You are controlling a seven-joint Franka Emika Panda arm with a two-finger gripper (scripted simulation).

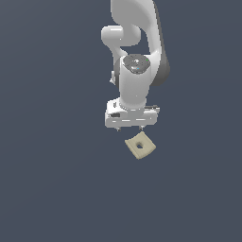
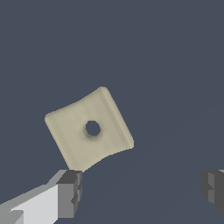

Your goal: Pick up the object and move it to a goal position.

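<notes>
Exterior view: arm (image 1: pixel 137 56) vertical, wrist pointed down at dark surface (image 1: pixel 47 179). Tan block (image 1: pixel 140 145) flat, rotated, just beside gripper (image 1: pixel 130 128).

Wrist view: fingers (image 2: pixel 70 192) spread wide, released, grasping nothing. Block (image 2: pixel 89 129) outside the gap, near one fingertip.

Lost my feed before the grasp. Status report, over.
Gripper open, empty, above the surface. Beige block lies flat, rotated, not between the fingers. Nothing in the way.

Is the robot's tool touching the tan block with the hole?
Apart. The wrist view shows the open tool with the block outside its fingers.
</notes>
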